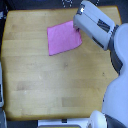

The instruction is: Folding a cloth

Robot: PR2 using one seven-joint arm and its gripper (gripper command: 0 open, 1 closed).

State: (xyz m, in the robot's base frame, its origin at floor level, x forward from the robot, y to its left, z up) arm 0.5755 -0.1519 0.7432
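The pink-magenta cloth [63, 37] lies flat on the wooden tabletop [50, 75], toward the far middle in the exterior view. It is a slightly tilted squarish piece. My arm [97, 25] reaches in from the exterior view's right, and its grey-white forearm covers the cloth's far right corner. The gripper [78, 30] is at that corner, mostly hidden under the arm housing. I cannot tell whether its jaws are open or shut on the fabric.
The robot's white body [117, 95] fills the exterior view's right side and lower right corner. The table's edges run along the left, near and far sides. A dark floor shows beyond the far edge.
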